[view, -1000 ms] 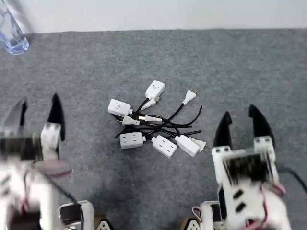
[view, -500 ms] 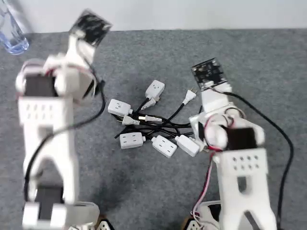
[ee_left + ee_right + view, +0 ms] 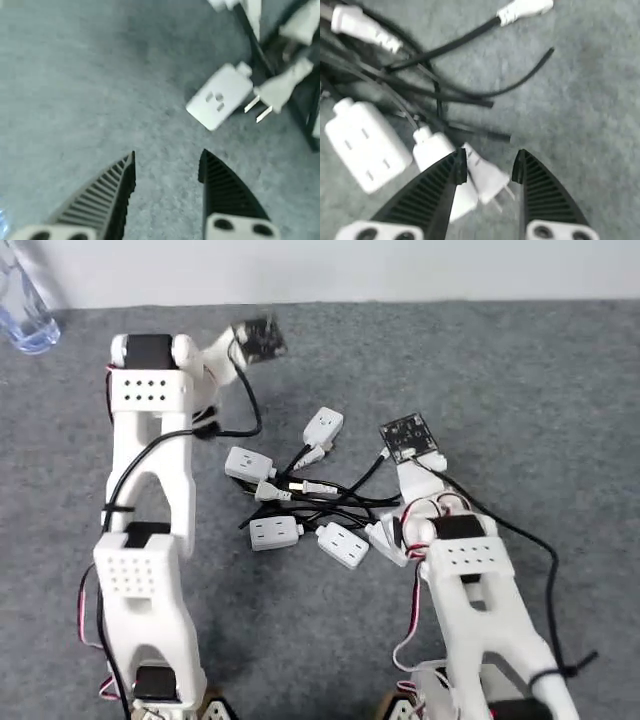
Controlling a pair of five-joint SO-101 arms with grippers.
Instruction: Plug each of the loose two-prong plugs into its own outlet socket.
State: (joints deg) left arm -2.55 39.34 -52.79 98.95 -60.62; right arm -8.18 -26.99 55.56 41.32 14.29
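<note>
"One big grey carpet [image 3: 540, 370] covers the whole table top. What stands on it?"

"Two white arms. The left arm [image 3: 150, 490] and the right arm [image 3: 470, 580] lean out over it, one on each side of a heap of black cords [image 3: 345, 502]."

"What is in the far corner?"

"A clear bottle [image 3: 25, 320], well apart from the heap."

"Where are the outlet sockets?"

"All in the heap, and all white. The far socket [image 3: 322, 426] lies at the back. The side socket [image 3: 248, 464] lies near the left arm. The near socket [image 3: 274, 532] and the middle socket [image 3: 342, 545] lie next to each other at the front, with their slots facing up."

"And the plugs?"

"They are smaller. One loose plug [image 3: 268, 492] lies just beside the side socket, not pushed in. A second loose plug [image 3: 318, 487] lies in the middle of the cords."

"What are the grippers doing?"

"The left gripper [image 3: 168, 152] is partly open above bare carpet, and the side socket is near, in front of its fingers [image 3: 110, 195]. The right gripper [image 3: 491, 151] is open too. A third plug [image 3: 487, 177] lies on the carpet between its two black fingers [image 3: 425, 195], at the front of the heap. I cannot tell if the fingers touch it."

"Can you see the tiny bits?"

"Yes, its two prongs [image 3: 506, 191] stick out bare, pointing away from the cords."
</note>
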